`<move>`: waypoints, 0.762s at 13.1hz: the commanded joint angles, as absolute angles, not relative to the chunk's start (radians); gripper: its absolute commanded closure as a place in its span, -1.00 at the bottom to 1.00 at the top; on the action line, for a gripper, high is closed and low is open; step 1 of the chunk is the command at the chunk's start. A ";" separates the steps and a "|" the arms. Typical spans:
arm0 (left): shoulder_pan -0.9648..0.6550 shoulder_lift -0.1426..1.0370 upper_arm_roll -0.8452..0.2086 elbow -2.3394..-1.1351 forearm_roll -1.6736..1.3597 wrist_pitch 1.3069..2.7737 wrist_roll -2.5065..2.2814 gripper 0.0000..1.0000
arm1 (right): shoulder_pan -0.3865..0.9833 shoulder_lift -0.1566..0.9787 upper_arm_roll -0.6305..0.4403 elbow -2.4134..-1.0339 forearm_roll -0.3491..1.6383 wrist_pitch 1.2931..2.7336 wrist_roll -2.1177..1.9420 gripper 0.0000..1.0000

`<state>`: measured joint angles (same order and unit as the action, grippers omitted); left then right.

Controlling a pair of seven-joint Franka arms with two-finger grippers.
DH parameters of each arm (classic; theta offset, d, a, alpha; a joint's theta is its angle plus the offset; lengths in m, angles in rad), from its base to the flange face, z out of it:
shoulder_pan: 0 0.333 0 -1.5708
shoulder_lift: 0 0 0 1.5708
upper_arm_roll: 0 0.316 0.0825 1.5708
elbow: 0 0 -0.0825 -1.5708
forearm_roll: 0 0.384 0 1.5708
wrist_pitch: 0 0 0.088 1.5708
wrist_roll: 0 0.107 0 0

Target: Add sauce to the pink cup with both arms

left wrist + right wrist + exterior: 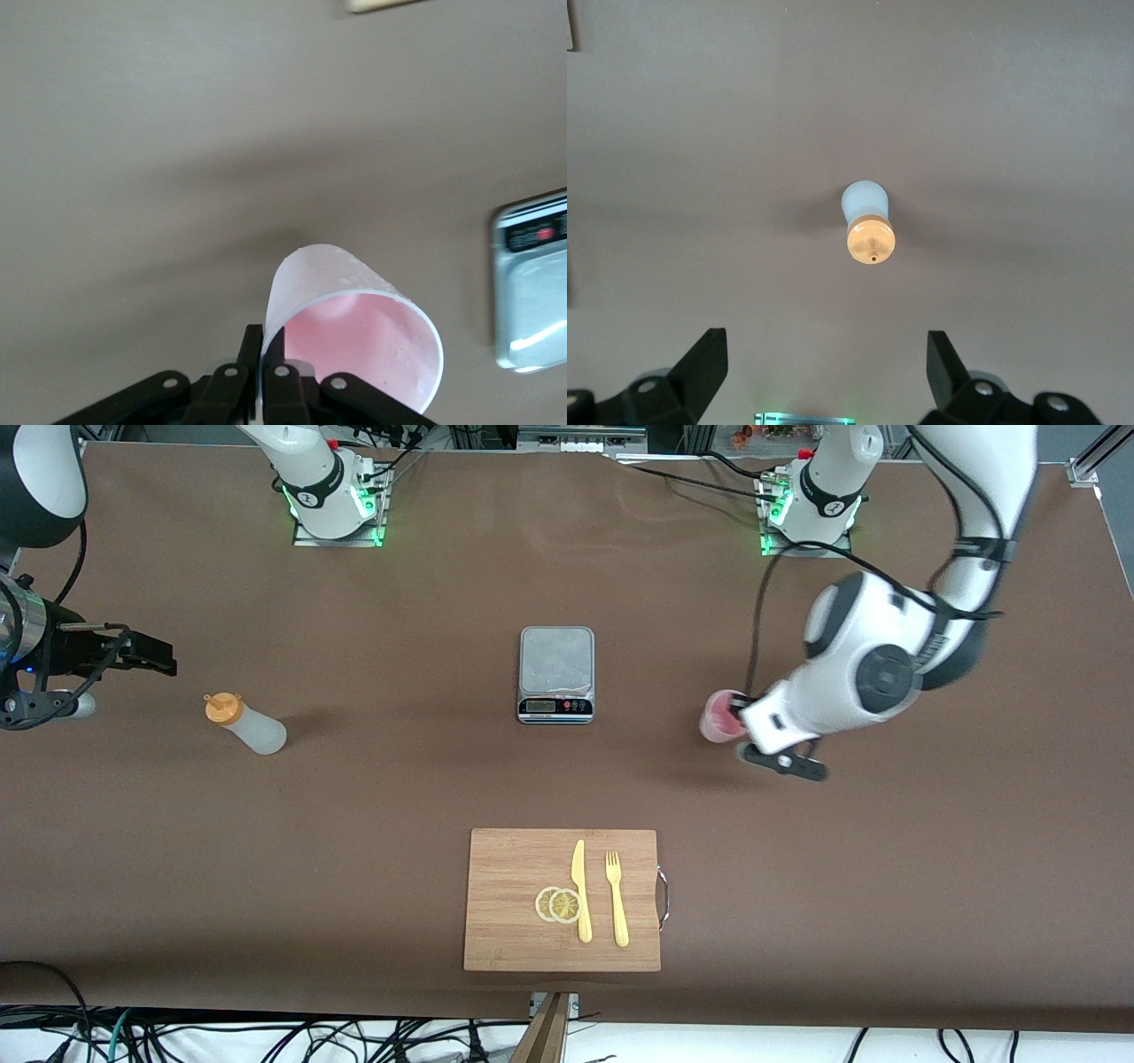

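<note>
The pink cup (pixel 719 717) is beside the scale, toward the left arm's end of the table. My left gripper (pixel 741 710) is shut on its rim. In the left wrist view one finger is inside the pink cup (pixel 354 336) and the other outside, pinching the wall at the left gripper (pixel 266 359). The cup's base is off the table. The sauce bottle (pixel 248 726) stands toward the right arm's end, orange cap up. My right gripper (pixel 146 657) hangs open near it, apart from it. The right wrist view shows the sauce bottle (pixel 866 226) ahead of the wide-spread right gripper (pixel 827 354).
A silver kitchen scale (pixel 556 673) sits at the table's middle; its edge shows as the scale (pixel 532 283) in the left wrist view. Nearer the front camera lies a wooden cutting board (pixel 505 903) with a yellow knife (pixel 580 890), a fork (pixel 617 899) and lemon slices (pixel 558 904).
</note>
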<state>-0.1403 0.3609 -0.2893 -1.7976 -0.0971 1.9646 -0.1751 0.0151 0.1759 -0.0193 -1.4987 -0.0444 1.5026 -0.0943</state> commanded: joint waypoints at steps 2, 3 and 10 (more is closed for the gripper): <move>-0.371 0.406 -0.275 -1.712 -0.148 1.951 -0.509 1.00 | 0.005 0.167 -0.014 -1.509 -0.043 1.511 -0.106 -0.98; -0.411 0.419 -0.275 -1.706 -0.179 1.957 -0.550 1.00 | 0.005 0.167 -0.014 -1.509 -0.043 1.511 -0.106 -0.98; -0.598 0.501 -0.273 -1.738 -0.184 2.117 -0.727 1.00 | 0.002 0.169 -0.015 -1.509 -0.043 1.511 -0.106 -0.98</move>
<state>-0.5642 0.4670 -0.2895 -1.7473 -0.1762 2.0835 -0.7037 0.0136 0.1760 -0.0211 -1.4997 -0.0444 1.5028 -0.0943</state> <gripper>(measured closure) 0.960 0.004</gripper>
